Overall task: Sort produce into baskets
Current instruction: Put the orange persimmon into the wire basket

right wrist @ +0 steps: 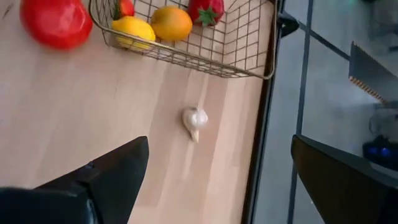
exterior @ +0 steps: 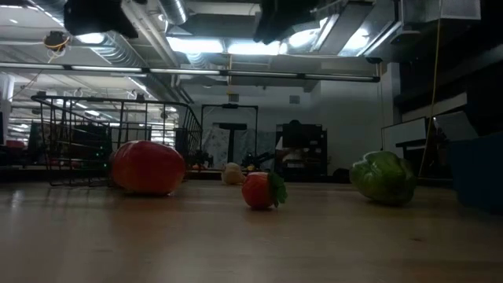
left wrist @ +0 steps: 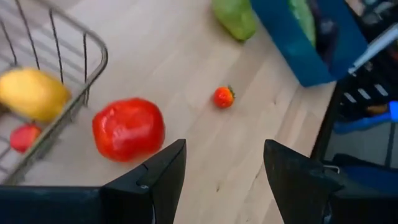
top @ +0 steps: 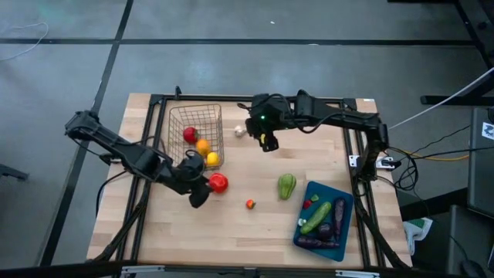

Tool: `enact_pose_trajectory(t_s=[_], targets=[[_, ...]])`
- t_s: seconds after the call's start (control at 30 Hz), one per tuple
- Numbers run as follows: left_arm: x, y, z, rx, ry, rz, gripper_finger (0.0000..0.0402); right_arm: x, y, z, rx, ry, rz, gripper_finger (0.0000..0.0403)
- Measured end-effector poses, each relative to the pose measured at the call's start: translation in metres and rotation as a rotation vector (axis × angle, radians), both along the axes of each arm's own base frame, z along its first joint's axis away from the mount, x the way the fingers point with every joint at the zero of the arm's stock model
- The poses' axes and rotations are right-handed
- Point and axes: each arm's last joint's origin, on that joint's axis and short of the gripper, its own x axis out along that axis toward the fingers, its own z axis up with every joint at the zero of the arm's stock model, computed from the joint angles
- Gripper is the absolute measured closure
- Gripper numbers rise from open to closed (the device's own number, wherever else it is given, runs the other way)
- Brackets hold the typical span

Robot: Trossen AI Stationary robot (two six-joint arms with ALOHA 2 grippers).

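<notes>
The left claw hovers half open and empty, left of centre in the high view, beside the big red tomato just outside the wire basket; a careless close could roll it away. The right claw, open and empty, hangs near the garlic at upper centre

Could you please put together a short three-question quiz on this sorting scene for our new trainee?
1. True or false: the big red tomato lies inside the wire basket.
2. Which loose item lies nearest the right gripper? A) garlic B) green pepper C) small strawberry
3. Fill in: the cucumber lies in the ___ tray.

Key: 1 false; 2 A; 3 blue.
</notes>
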Motion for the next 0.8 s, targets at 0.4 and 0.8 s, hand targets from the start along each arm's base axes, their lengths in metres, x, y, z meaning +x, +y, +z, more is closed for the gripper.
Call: enact_pose_trajectory(t_s=[0.4, 0.8], targets=[[0.003, -0.004, -0.014, -0.077, 0.117, 0.045, 0.0191, -0.032, 0.008, 0.012, 0.059, 0.025, -0.066, 0.0015], [0.009, 0.000, -0.027, -0.106, 0.192, 0.169, 0.0180, -0.044, 0.036, 0.009, 0.073, 0.116, -0.060, 0.0015]])
